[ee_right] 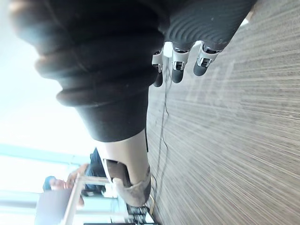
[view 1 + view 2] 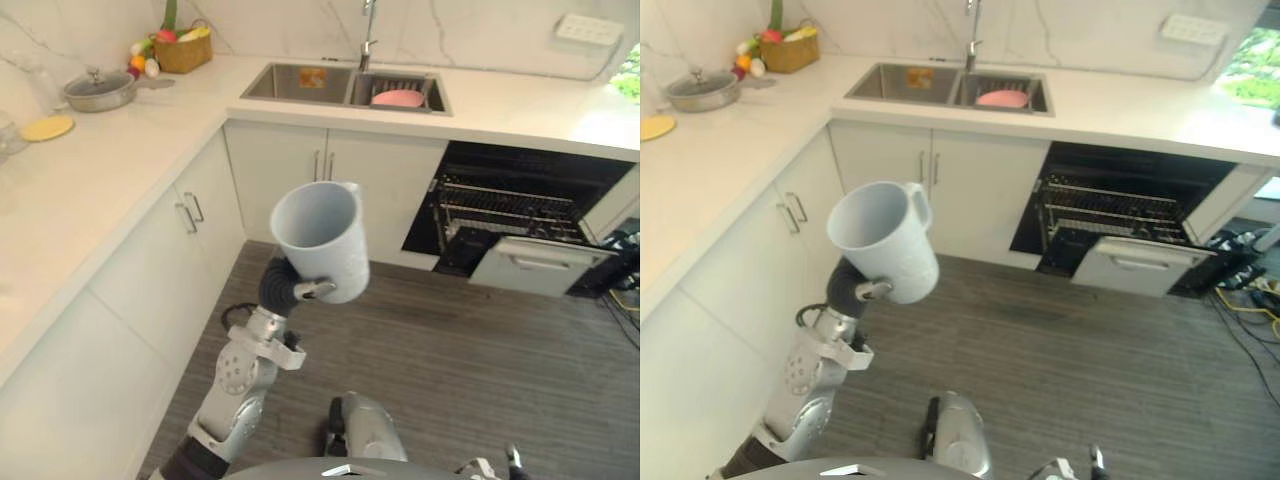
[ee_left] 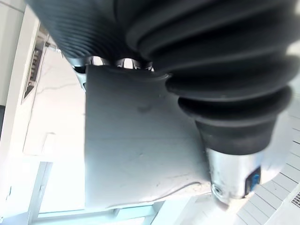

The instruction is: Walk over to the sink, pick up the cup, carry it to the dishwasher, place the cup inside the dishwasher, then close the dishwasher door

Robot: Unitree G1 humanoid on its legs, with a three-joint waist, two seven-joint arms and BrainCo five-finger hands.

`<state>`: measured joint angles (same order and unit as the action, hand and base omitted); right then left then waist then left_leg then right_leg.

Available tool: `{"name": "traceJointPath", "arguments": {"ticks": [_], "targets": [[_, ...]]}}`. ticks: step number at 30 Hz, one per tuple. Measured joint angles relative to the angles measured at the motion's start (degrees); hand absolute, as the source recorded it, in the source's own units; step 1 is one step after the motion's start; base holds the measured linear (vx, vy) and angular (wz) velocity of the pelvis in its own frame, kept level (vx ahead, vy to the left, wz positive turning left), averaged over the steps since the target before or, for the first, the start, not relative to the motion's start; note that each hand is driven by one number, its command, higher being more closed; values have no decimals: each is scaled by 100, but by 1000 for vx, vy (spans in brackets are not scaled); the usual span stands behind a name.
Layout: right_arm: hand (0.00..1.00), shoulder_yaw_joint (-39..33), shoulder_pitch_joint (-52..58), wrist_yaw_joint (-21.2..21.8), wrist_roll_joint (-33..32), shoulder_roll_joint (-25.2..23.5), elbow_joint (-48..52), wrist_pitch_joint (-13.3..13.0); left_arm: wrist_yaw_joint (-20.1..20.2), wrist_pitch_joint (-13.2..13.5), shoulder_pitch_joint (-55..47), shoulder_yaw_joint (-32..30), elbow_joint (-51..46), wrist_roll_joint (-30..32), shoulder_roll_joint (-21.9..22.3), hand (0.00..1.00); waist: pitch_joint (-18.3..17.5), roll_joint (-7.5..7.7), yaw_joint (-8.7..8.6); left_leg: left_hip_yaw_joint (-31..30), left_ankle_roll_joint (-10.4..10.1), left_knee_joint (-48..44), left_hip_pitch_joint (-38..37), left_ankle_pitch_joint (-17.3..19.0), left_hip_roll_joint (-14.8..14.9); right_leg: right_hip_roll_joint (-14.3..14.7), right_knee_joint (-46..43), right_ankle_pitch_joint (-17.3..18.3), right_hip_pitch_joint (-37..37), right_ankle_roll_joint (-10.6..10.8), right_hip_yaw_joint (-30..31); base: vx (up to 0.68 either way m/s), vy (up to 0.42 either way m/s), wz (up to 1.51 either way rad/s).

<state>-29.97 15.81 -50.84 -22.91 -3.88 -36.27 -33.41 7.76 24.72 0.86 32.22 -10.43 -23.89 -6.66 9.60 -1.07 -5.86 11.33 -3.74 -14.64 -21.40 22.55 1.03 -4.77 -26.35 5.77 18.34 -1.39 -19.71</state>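
My left hand [image 2: 280,287] is raised in front of me over the wooden floor, shut on a pale grey cup [image 2: 322,242] that it grips low on the side. The cup is tilted with its mouth facing up towards me and its handle on the right side; up close its wall [image 3: 136,154] lies against the fingers. The sink [image 2: 300,82] is set in the counter ahead. Under the counter to the right the dishwasher [image 2: 520,200] stands with its door [image 2: 540,265] down and a wire rack [image 2: 510,212] showing. My right hand [image 1: 178,65] hangs relaxed above the floor, holding nothing.
White cabinets [image 2: 190,230] run along my left and ahead. On the counter sit a lidded pot [image 2: 98,90], a yellow plate [image 2: 47,127] and a fruit basket [image 2: 182,48]. A pink item [image 2: 398,98] lies in the sink's right basin. Cables [image 2: 1250,295] lie right of the dishwasher.
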Motion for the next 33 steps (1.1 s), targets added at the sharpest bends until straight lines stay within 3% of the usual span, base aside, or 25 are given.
{"name": "traceJointPath", "arguments": {"ticks": [1,2,3,5,7,8,9,10,11,13,14,15,16,17,19,21,22,23,25,26,27,29,30,32,33], "targets": [[0,46,135,-186,78,-9,179,-111,128,-1,-64,38,-61,-66,-20,100,-2,51,-28,60,-159,-228,-158,126,-41,5,624,-820,-234,-297,-218,551,19,-43],[0,78,160,-284,149,99,376,-170,186,-18,-127,26,-51,-78,59,100,58,-124,-12,221,-174,-497,-325,277,156,149,361,-961,-303,-647,-344,767,14,-131],[0,174,59,-309,320,121,726,-179,228,-66,-186,-74,-212,-66,24,100,28,-288,104,836,-163,-934,-493,159,300,207,-140,-402,-291,-967,-688,717,1,-149],[0,271,26,-308,311,51,1097,-176,233,-51,-108,-60,-245,-65,46,100,-3,-331,76,1091,85,-1559,-498,-142,459,276,-714,232,-266,-964,-669,580,-20,-112],[0,254,83,-348,308,58,1550,-162,263,-50,-51,85,-262,-60,98,100,-78,-420,65,984,250,-2460,-226,-904,690,466,-813,629,-453,-851,-587,475,-32,-45],[0,205,159,-348,308,55,1958,-159,266,-50,-47,173,-282,-61,157,100,-95,-436,31,777,269,-3204,150,-1951,839,581,-725,816,-688,-791,-513,571,-5,-44],[0,246,201,-299,303,34,2480,-188,251,-55,-112,193,-343,-55,262,100,-121,-407,74,360,217,-4208,832,-3296,919,751,-414,910,-1019,-732,-219,479,5,-42],[0,266,190,-284,305,32,2558,-200,242,-57,-121,195,-373,-52,272,100,-119,-404,79,290,225,-4452,1027,-3213,949,794,-348,916,-1069,-729,-172,465,8,-66],[0,376,162,-139,312,34,2868,-259,191,-55,-166,189,-496,-10,311,100,-110,-383,140,80,264,-5365,1857,-2582,1106,988,-31,910,-1310,-717,20,258,-8,-58],[0,577,129,147,332,73,3286,-282,109,-50,-302,151,-519,47,326,100,-137,-241,370,-55,393,-5556,2745,-1671,1217,1128,448,910,-1749,-648,402,435,2,-112],[0,726,92,372,381,97,3616,-281,99,4,-479,142,-515,50,330,100,-190,-145,473,19,409,-5017,3071,-1175,1259,1165,758,911,-2075,-607,726,557,23,-126],[0,770,44,466,478,114,3788,-274,105,44,-569,145,-514,50,341,100,-208,-115,504,46,393,-4578,3175,-966,1257,1169,893,911,-2239,-580,883,489,41,-132],[0,863,-128,681,661,217,4062,-243,106,113,-742,146,-522,50,386,100,-236,-69,557,139,368,-3356,3240,-745,1204,1143,1015,925,-2461,-517,1248,619,165,-139],[0,965,-267,925,760,370,4187,-216,90,169,-866,124,-515,77,383,100,-261,-28,609,-87,256,-1945,3245,-787,976,1074,1004,1030,-2580,-395,1616,418,149,-143],[0,1018,-541,1182,749,539,4191,-112,-22,308,-1031,109,-462,300,374,100,-287,18,687,-890,2,-561,3275,-1206,583,945,913,1249,-2732,-83,2141,616,335,-146],[0,1021,-559,1365,687,587,4200,-103,-156,378,-1132,44,-455,462,365,100,-296,44,791,-1122,-23,-305,3342,-1928,402,783,821,1460,-2970,210,2542,655,415,-136],[0,1045,-469,1425,615,456,4162,-54,-213,430,-1167,42,-449,499,277,100,-404,289,806,-925,-57,-477,3206,-1914,234,509,654,1606,-3041,393,2676,635,372,-78],[0,1043,-435,1515,479,379,4174,9,-219,432,-1144,75,-453,506,277,100,-495,441,713,-727,158,-692,3113,-1662,111,320,307,1546,-2949,503,2575,623,359,-65],[0,1121,-537,1773,457,347,4049,77,-284,432,-1093,70,-423,521,197,100,-461,614,786,-512,281,-443,2620,-1467,113,89,-835,1174,-2490,678,2052,452,280,-65],[0,1125,-648,1890,456,328,3899,81,-345,430,-1082,1,-380,565,160,100,-433,625,762,-488,283,-225,2319,-1465,117,-22,-1151,1156,-2396,696,1769,417,238,-76],[0,1136,-844,2049,449,337,3597,102,-403,407,-1043,-189,-258,646,146,100,-387,548,717,-466,310,138,1733,-1449,202,-183,-1335,1338,-2413,478,1087,365,160,-64],[0,1404,-1003,2204,454,346,3302,129,-505,382,-990,-594,-221,666,157,100,-482,327,775,-357,329,415,1251,-1437,484,-298,-1072,1534,-2031,190,282,320,116,-90],[0,1557,-1011,2207,463,344,3307,175,-515,364,-920,-734,-222,668,155,100,-522,276,783,-314,316,413,1251,-1430,559,-337,-679,1495,-1756,191,180,221,71,-67],[0,1667,-1095,2201,492,345,3301,275,-533,293,-755,-860,-228,671,144,100,-534,277,720,-90,29,436,1215,-1246,617,-615,478,519,-1159,168,210,220,54,-30],[0,1754,-1187,2209,489,332,3272,331,-571,267,-742,-946,-229,687,64,100,-605,427,751,56,-92,425,1157,-996,569,-697,1060,-1224,-863,-162,398,216,47,-34]]}}
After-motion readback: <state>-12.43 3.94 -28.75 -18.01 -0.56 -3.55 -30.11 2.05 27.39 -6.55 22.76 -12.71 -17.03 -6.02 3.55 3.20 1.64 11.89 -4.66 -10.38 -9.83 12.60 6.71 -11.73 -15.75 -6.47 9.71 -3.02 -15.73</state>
